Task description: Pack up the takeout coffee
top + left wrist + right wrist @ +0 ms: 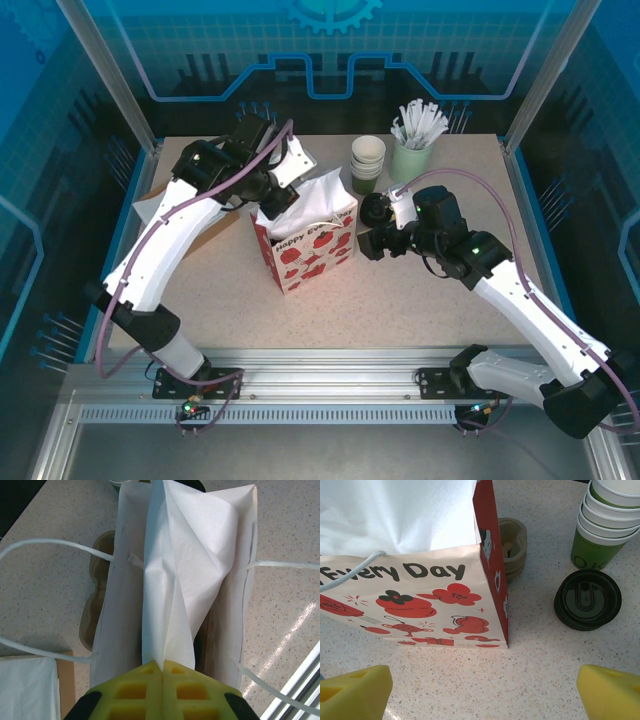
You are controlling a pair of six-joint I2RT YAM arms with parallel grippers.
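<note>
The takeout coffee is hidden from view. A white paper gift bag (310, 255) (420, 595) with red prints stands mid-table, white tissue paper (320, 195) (180, 555) (395, 510) rising out of its top. My left gripper (275, 195) (162, 667) hangs over the bag's open mouth, shut on the tip of the tissue. My right gripper (370, 240) (485, 690) is open, over bare tabletop just right of the bag's red side, with nothing between its yellow fingers.
A stack of black lids (587, 600) (375, 210) lies right of the bag. Lidless nested cups (367, 160) (607, 520) and a pale green cup of white sticks (412, 155) stand behind. Brown pulp carriers (512, 545) (97, 595) sit behind the bag. White sheets (25, 690) lie far left.
</note>
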